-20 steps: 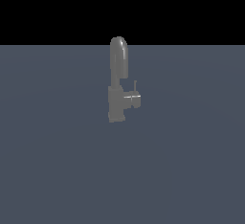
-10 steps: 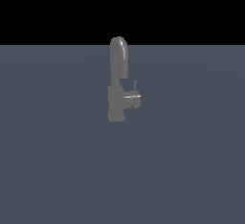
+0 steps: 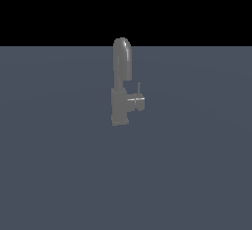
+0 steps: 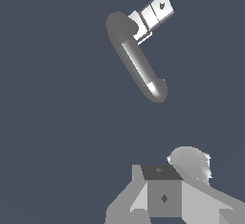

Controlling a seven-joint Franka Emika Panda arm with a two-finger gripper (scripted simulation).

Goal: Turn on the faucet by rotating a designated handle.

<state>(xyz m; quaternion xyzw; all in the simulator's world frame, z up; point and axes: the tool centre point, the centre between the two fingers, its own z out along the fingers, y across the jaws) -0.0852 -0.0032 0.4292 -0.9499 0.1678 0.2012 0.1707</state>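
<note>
Overhead, I see the faucet (image 4: 136, 58) and handle (image 4: 155, 11) well apart from my jaws; jaw state unreadable.

No readable text, labels, brands or numbers on anything shown
</note>
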